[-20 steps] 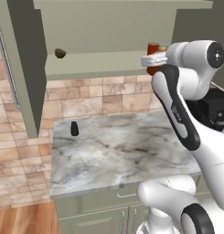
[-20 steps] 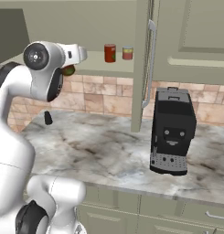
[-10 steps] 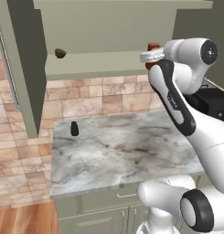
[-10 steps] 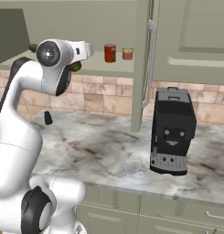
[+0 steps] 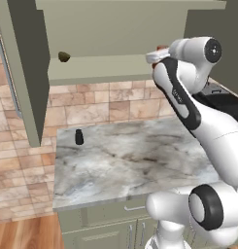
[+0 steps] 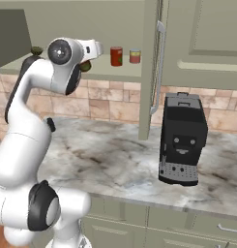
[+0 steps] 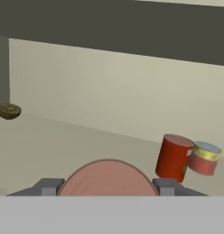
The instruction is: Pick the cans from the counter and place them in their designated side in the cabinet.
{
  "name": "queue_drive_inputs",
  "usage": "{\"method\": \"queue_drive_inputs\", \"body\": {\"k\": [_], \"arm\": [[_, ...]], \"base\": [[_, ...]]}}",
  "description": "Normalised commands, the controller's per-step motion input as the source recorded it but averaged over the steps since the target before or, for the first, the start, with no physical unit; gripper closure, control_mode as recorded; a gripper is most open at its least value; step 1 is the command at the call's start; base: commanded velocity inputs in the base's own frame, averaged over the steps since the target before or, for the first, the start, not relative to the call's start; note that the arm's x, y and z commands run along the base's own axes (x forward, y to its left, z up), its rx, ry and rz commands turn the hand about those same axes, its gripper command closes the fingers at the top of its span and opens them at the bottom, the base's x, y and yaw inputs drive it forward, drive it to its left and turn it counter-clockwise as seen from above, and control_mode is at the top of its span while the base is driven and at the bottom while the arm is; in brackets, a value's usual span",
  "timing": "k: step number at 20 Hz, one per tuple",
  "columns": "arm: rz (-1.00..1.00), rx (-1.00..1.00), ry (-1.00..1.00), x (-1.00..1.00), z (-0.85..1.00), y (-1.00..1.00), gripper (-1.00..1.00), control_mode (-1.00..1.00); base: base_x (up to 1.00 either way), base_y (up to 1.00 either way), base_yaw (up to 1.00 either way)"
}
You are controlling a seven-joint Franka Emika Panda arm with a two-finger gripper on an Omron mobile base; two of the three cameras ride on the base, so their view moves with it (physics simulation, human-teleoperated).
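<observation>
In the hand view the round top of the red-orange can [image 7: 107, 177] with a green patch on its side sits between my gripper [image 7: 107, 186] fingertips [image 7: 48, 186], which are shut on it. I hold it at shelf height in the open olive-green cabinet [image 7: 63, 137]. The red can with the green-and-white label [image 7: 174, 156] stands on the shelf ahead to the right, also in the right base view [image 6: 116, 56]. My white hand [image 5: 157, 56] is at the shelf's front edge [image 5: 101, 73], above the marble counter [image 5: 130, 155].
A shorter red-and-yellowish can [image 7: 204, 158] stands a little apart, to the labelled can's right. A brown-green kiwi-like thing [image 7: 8, 111] lies at the shelf's left. A small black bottle [image 5: 79, 136] stands on the counter by the wall. A black coffee machine [image 6: 183, 140] and open cabinet doors [image 5: 23, 73] flank the space.
The arm has swung a little toward the shelf with the can held, the hand shifting slightly left in the left base view. The shelf cans and the bottle have stayed put.
</observation>
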Motion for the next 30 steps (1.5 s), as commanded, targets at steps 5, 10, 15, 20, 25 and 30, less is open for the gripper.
{"method": "queue_drive_inputs", "body": {"k": [5,10,15,20,25,30], "arm": [[0.0,-0.02,0.0,0.39,0.0,-0.03,1.0,-1.0],[0.0,-0.02,0.0,0.43,0.0,-0.03,1.0,-1.0],[0.0,-0.01,0.0,0.4,-0.01,-0.03,1.0,-1.0],[0.0,-0.01,0.03,0.39,-0.04,-0.04,1.0,-1.0],[0.0,-0.01,0.05,0.35,-0.05,-0.06,1.0,-1.0],[0.0,0.0,0.03,0.33,-0.05,-0.06,1.0,-1.0]], "base": [[0.0,0.0,0.0],[0.0,0.0,0.0],[0.0,0.0,0.0],[0.0,0.0,0.0],[0.0,0.0,0.0],[0.0,0.0,0.0]]}}
